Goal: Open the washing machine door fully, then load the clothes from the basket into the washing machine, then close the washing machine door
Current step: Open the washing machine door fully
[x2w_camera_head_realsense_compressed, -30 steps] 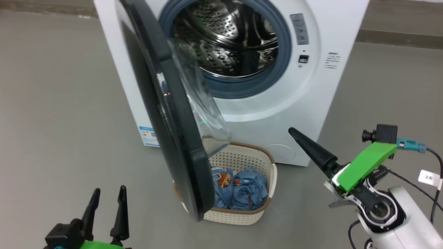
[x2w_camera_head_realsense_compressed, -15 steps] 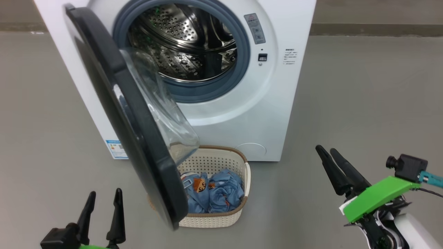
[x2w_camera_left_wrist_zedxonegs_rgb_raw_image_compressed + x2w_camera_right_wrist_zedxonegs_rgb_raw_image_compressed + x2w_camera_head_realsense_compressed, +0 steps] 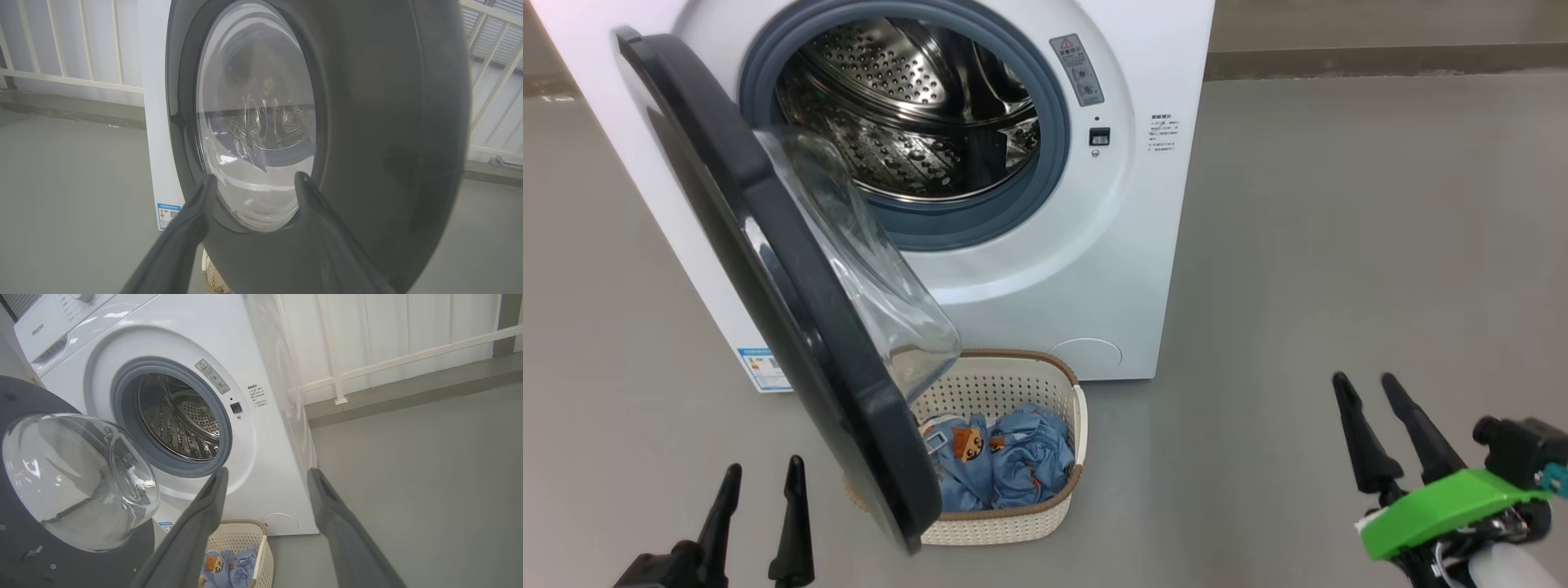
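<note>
The washing machine door [image 3: 760, 269] is hanging only about half open, and the right arm is backing away from it.

Over the last second the right fingers [image 3: 1360, 441] are dropping back from the front of the washing machine [image 3: 1094, 269] to low on the right, well apart from everything, spread wide and holding nothing. The left fingers [image 3: 721, 510] are sitting just as wide and empty, facing the door's outer side. The door is leaning out over the basket [image 3: 1013, 523] and the clothes [image 3: 1005, 457], so I'm guessing it needs swinging wider before loading.
</note>
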